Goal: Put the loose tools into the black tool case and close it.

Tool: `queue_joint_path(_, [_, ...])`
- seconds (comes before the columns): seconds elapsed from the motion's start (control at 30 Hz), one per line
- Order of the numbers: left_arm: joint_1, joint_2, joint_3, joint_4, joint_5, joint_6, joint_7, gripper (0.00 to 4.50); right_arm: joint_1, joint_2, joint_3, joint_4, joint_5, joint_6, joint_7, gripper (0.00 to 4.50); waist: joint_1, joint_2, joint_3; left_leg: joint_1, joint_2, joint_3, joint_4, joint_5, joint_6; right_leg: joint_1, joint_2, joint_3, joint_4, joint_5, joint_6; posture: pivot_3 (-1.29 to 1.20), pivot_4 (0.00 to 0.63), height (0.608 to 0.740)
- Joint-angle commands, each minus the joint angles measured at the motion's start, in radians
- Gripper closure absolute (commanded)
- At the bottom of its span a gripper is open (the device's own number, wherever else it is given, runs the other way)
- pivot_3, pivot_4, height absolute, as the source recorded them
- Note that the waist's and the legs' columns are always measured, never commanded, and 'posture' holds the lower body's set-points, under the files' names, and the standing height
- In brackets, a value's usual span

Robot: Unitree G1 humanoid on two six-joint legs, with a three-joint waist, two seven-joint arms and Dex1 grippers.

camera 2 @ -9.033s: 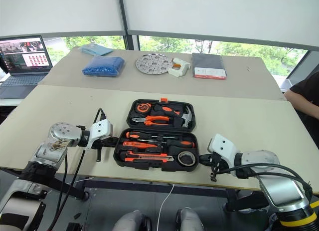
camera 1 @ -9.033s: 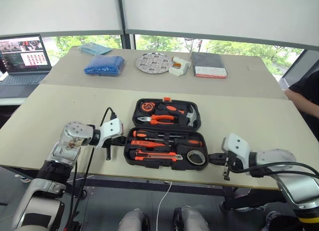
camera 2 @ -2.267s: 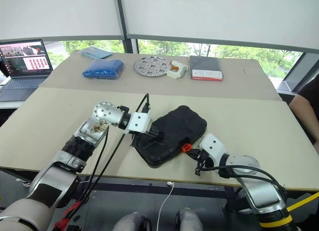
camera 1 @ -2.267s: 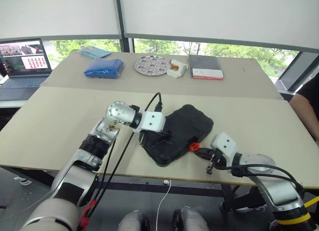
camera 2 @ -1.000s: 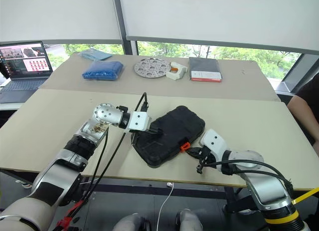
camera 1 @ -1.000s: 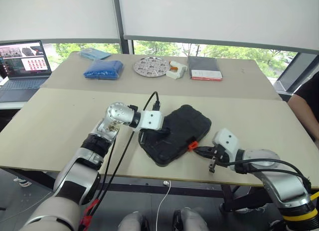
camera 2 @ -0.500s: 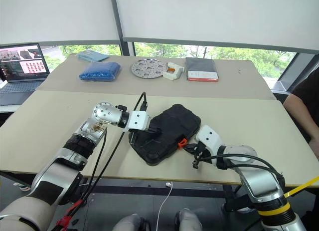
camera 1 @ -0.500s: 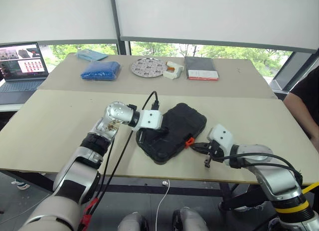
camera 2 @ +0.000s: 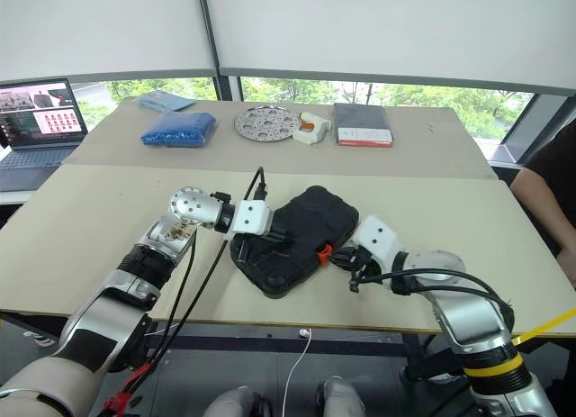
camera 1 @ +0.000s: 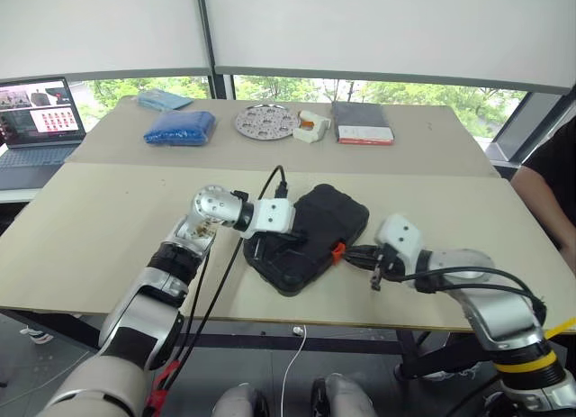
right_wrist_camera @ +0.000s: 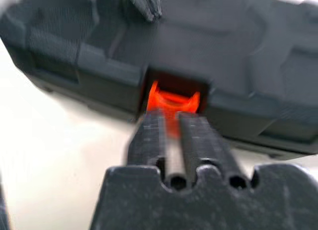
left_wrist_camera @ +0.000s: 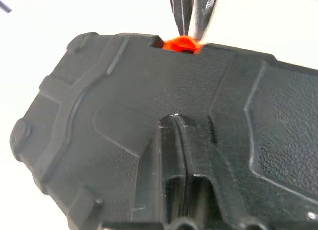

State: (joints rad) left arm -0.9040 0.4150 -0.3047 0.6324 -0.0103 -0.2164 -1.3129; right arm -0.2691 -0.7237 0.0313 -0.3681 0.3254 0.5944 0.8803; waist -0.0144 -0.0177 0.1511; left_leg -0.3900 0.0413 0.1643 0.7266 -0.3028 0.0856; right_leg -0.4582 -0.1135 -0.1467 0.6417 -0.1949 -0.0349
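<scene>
Right gripper [right_wrist_camera: 171, 133] sits at the near-right edge of the black tool case [camera 1: 310, 232], its two fingers almost together with only a thin gap, their tips meeting the small orange latch [right_wrist_camera: 173, 101] in its recess; they clasp nothing. Left gripper [left_wrist_camera: 180, 140] lies across the case's closed lid from the opposite side, its fingers [left_wrist_camera: 169, 150] nearly shut and flat against the plastic, gripping nothing. The case rests skewed on the near table [camera 1: 108, 219], lid down, and no loose tools lie around it, so the packing looks finished and the step in hand is judged to be fastening the latch.

To do that well, the right fingertips should stay centred on the orange tab and push it squarely toward the case until it seats, while the left gripper presses down on the lid so the case does not slide or spring open. A push off-centre would likely slip past the tab or swing the case round.

Farther back, on the second table [camera 1: 432, 133], lie a blue bag [camera 1: 179, 126], a round perforated plate [camera 1: 265, 121] and a dark grey box [camera 1: 362, 123]; a laptop [camera 1: 34, 120] stands at far left.
</scene>
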Motion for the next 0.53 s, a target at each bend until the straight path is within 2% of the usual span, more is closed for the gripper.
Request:
queue_joint_path(0.03, [0.061,0.128,0.104,-0.067,-0.098,0.241,-0.059,2.72,0.045,-0.095,-0.221,-0.086,0.198,0.1,0.106,2.25,-0.002,0.0,0.0,0.0,0.0,0.0,-0.001,0.0,0.0,-0.001,0.001,0.0,0.0,-0.001,-0.001,0.0,0.15,0.718])
queue_joint_path(0.17, [0.121,0.334,0.252,-0.242,-0.257,0.478,-0.147,1.4,0.059,-0.268,-0.428,-0.017,0.351,0.194,0.259,0.96,-0.007,0.001,0.009,-0.001,0.0,0.001,-0.006,0.005,-0.01,-0.002,0.002,0.0,-0.002,-0.002,-0.003,0.0,0.15,0.718])
queue_joint_path(0.27, [0.173,0.477,0.334,-0.333,-0.339,0.633,-0.199,0.26,0.078,-0.383,-0.492,0.073,0.371,0.192,0.373,0.0,0.003,-0.002,0.014,-0.001,0.0,0.0,-0.01,0.006,-0.012,-0.003,0.003,-0.002,-0.005,-0.002,-0.004,0.0,0.15,0.718])
queue_joint_path(0.3, [0.194,0.508,0.351,-0.355,-0.353,0.65,-0.206,0.07,0.093,-0.411,-0.493,0.101,0.355,0.163,0.41,0.0,0.008,-0.002,0.014,-0.001,0.0,0.0,-0.011,0.006,-0.012,-0.003,0.003,-0.002,-0.007,-0.002,-0.004,0.0,0.15,0.718])
queue_joint_path(0.4, [0.24,0.553,0.386,-0.384,-0.362,0.651,-0.187,0.07,0.115,-0.456,-0.474,0.167,0.322,0.093,0.477,0.0,0.026,-0.001,0.014,-0.001,0.0,0.0,-0.013,0.005,-0.011,0.0,0.002,-0.003,-0.013,-0.003,-0.004,0.0,0.15,0.718])
queue_joint_path(0.53, [0.277,0.563,0.399,-0.409,-0.372,0.637,-0.187,0.07,0.068,-0.457,-0.432,0.22,0.316,0.063,0.491,0.0,0.035,-0.001,0.014,-0.003,-0.004,0.0,-0.012,0.004,-0.008,0.0,-0.001,-0.003,-0.013,-0.002,-0.002,0.0,0.15,0.718])
